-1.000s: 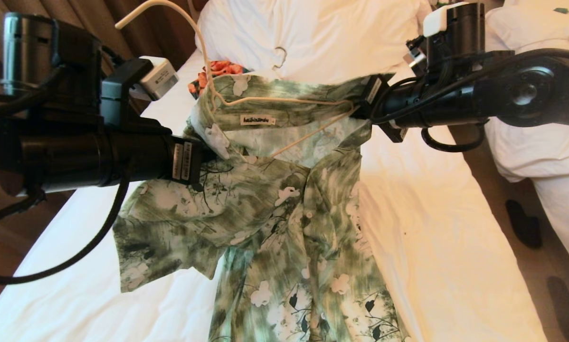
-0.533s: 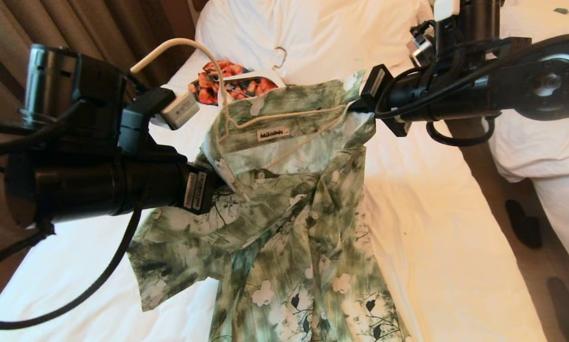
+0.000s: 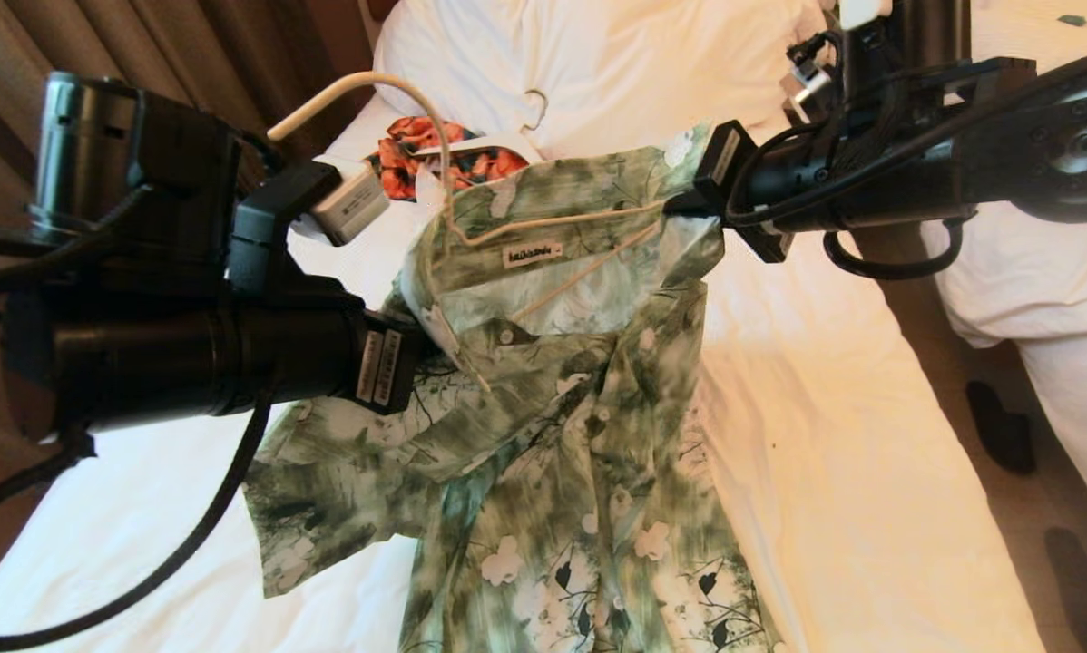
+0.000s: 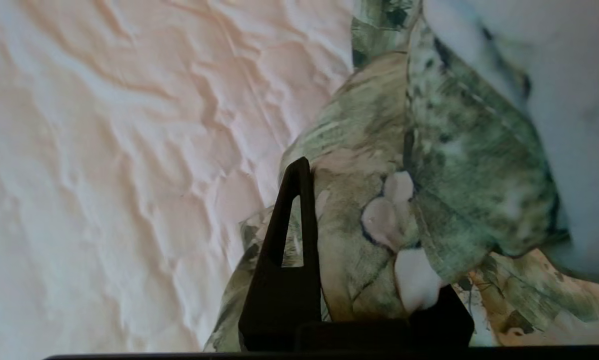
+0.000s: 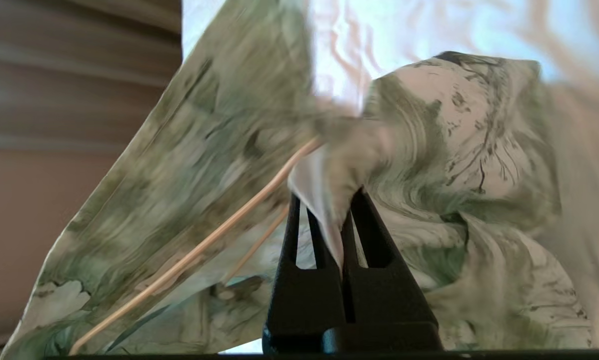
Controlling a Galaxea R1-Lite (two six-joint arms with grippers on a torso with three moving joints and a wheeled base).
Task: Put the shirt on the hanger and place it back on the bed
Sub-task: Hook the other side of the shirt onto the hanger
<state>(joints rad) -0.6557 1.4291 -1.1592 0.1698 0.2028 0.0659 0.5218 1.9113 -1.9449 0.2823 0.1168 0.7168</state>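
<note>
The green and white floral shirt (image 3: 562, 435) hangs in the air between my two arms, and its lower part trails onto the white bed (image 3: 870, 453). The thin cream hanger (image 3: 553, 222) sits inside the collar, with its hook (image 3: 362, 86) sticking out to the left over my left arm. My left gripper (image 3: 421, 349) is shut on a thick bunch of shirt cloth (image 4: 364, 235) at the left shoulder. At the right shoulder, my right gripper (image 3: 684, 204) is shut on a fold of the shirt (image 5: 327, 200), and the hanger wire (image 5: 204, 250) runs just beside it.
An orange floral garment (image 3: 416, 154) and a white hanger with a metal hook (image 3: 534, 109) lie by the pillow (image 3: 598, 63). Curtains (image 3: 190, 54) hang on the left. A second bed (image 3: 1033, 272) stands on the right, across a floor gap with a dark slipper (image 3: 1002, 426).
The left gripper has carried the shirt's left shoulder a little right and toward me. The hanger hook has dropped lower, and more of the orange garment shows behind the collar.
</note>
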